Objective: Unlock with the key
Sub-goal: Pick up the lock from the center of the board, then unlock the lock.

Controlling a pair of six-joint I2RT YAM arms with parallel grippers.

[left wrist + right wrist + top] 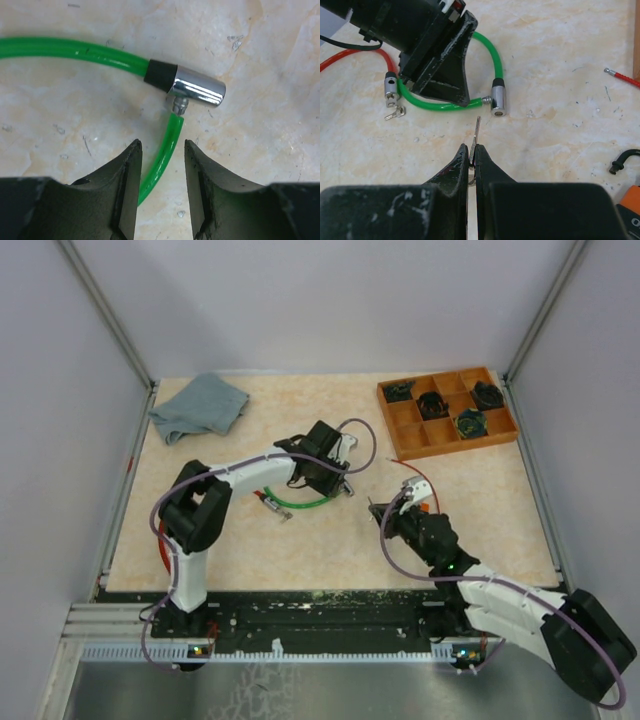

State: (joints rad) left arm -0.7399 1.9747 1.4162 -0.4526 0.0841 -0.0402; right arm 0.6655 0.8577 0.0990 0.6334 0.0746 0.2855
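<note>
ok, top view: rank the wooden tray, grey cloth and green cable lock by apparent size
1. wooden tray, largest
2. grey cloth, somewhat smaller
3. green cable lock, smallest by far, though part of its loop is hidden

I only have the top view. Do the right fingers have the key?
Observer: Yes. The right wrist view shows the key pinched in the right fingers, tip towards the lock.
Operator: And the left fingers?
Observer: The left fingers are open, one each side of the green cable, just short of the lock.
Operator: Is the key in?
Observer: No, its tip stops short of the lock.
</note>
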